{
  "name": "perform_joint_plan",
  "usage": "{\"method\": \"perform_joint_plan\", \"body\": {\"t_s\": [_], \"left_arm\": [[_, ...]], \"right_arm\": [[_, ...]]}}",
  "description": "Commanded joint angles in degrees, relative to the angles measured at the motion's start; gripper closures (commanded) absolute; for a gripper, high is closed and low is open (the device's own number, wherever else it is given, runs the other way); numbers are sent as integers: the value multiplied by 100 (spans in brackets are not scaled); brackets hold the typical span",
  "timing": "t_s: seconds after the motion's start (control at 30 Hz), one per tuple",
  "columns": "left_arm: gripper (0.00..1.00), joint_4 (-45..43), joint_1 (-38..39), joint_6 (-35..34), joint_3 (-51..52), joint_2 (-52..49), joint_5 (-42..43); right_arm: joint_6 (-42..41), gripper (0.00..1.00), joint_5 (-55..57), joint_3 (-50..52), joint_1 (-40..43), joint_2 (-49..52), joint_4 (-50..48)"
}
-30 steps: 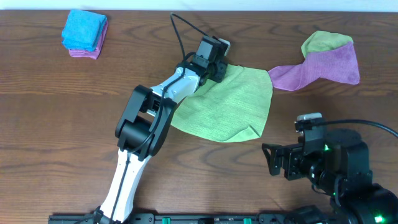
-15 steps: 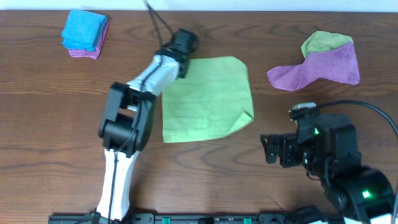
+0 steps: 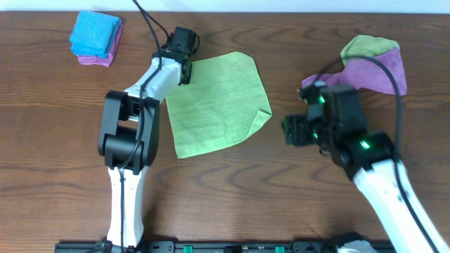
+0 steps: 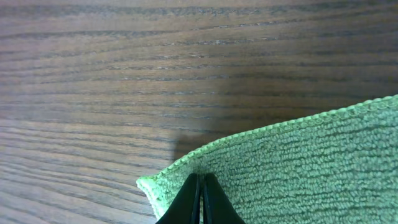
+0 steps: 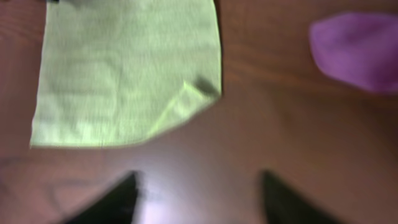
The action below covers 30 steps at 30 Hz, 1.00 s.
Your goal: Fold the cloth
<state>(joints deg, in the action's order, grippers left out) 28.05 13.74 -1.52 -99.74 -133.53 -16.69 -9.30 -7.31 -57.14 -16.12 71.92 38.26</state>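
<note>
The lime-green cloth (image 3: 214, 102) lies flat and open on the brown tabletop (image 3: 56, 154), a bit left of the middle in the overhead view. It sits crooked, like a tilted square. The corner on its right side is flipped over onto the cloth (just a small fold).

The left claw (image 3: 184, 62) is at the far left corner of the cloth. Its two fingers are pressed together. They pinch the cloth's edge just beside that corner, as the left wrist view shows up close. The corner curls up a little off the wood there.

The right claw (image 3: 292, 131) hovers over bare wood near the flipped corner and does not touch the cloth. Its fingers (image 5: 118, 196) are spread wide apart. The right wrist view is blurry (the dark fingers look like smudges).

At the far right lies a purple cloth (image 3: 365, 77), with a yellower green cloth (image 3: 365, 46) touching it. At the far left, a folded blue cloth (image 3: 90, 31) sits on top of a folded pink cloth (image 3: 95, 60).
</note>
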Motion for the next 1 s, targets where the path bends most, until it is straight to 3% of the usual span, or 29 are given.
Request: {"method": "perform_joint_plan", "body": {"t_s": [0.0, 0.27, 0.43, 0.57, 0.77, 0.97], "left_arm": [[94, 85, -22, -179, 197, 164, 538], [95, 466, -22, -426, 197, 1351, 730], [94, 1316, -22, -660, 197, 2135, 1969], [94, 2194, -11, -686, 201, 2264, 2424], [94, 2629, -11, -621, 350, 2264, 2428], [94, 2658, -11, -616, 564, 2264, 2422]], "right_arm": [[129, 99, -208, -11, -42, 719, -535], [170, 99, -966, -11, -48, 2448, -1912], [170, 99, -970, -11, -72, 2959, -2708], [184, 99, -1036, -13, -122, 3467, -3097], [166, 99, -1064, -17, -120, 3685, -2962], [168, 99, -1464, -24, -127, 3469, -2022]]}}
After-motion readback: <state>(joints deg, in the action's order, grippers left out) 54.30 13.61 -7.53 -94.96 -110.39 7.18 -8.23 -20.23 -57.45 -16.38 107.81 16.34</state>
